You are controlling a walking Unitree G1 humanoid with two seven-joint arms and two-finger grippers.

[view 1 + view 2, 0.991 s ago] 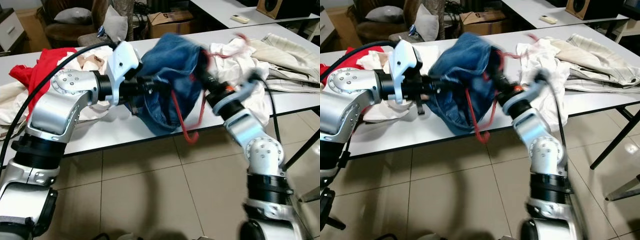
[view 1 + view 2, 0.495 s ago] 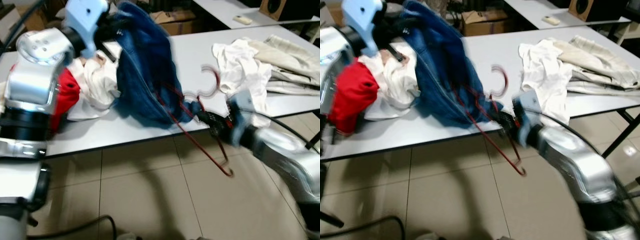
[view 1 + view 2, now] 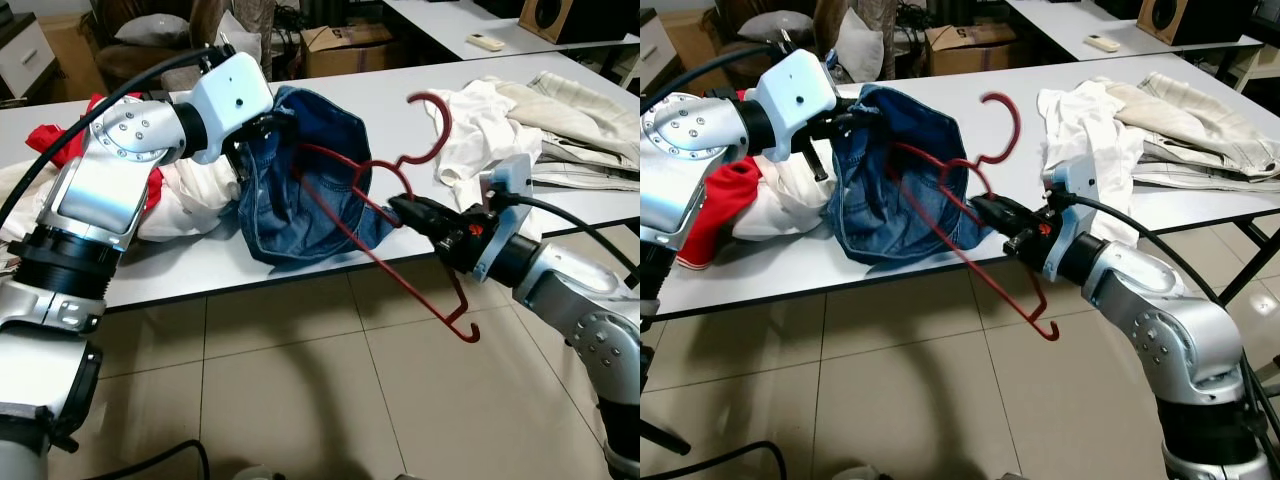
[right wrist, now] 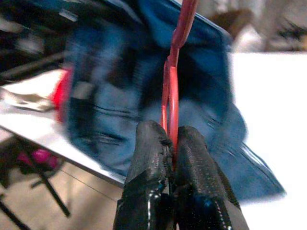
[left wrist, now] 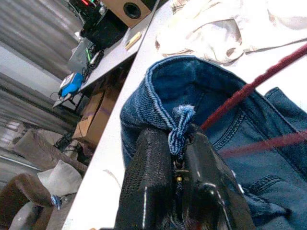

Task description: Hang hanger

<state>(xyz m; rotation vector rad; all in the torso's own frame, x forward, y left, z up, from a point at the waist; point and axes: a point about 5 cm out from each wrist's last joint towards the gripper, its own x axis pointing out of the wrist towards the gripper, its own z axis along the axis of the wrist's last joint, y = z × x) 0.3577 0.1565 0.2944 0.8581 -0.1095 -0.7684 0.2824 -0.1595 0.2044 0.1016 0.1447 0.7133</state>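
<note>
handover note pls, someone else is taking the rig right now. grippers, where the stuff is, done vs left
Left gripper: shut on the waistband of the jeans, holding them up over the white table.
Right gripper: shut on the red hanger at its shoulder, near the table's front edge.
Hanger: one end is poked into the jeans' opening, the other end hangs out over the floor, hook up in the air.
Done: both items gripped, hanger partly inside the jeans.
Left: seat the jeans properly on the hanger, then hang it up; no rail visible.
Other clothes lie on the table.
</note>
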